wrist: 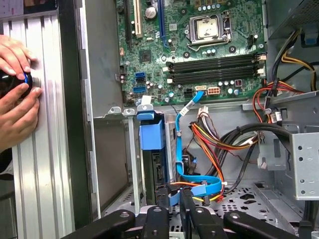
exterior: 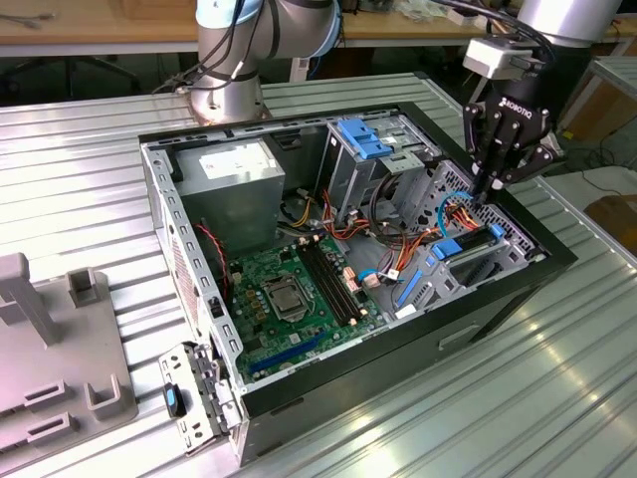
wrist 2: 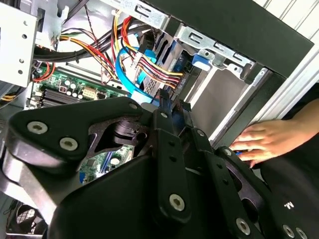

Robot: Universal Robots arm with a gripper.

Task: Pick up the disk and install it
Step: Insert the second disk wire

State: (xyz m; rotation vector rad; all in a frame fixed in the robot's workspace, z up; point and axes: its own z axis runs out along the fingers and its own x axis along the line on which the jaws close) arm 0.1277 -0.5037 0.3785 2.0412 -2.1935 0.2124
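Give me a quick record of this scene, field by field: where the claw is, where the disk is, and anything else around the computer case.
claw: just above the open computer case, at the drive bay on the exterior view's right
disk: blue carrier seated upright in the bay slot, just ahead of the claw in the first wrist view
cables: blue data cable and coloured power wires beside the disk
motherboard: exposed on the case floor
person: hands on the table beside the case

Arm reaches in from the exterior view's right, wrist vertical, gripper [exterior: 495, 181] pointing straight down; fingers [wrist: 187, 199] drawn close together. Person's hands [wrist: 17, 92] holding a dark round object
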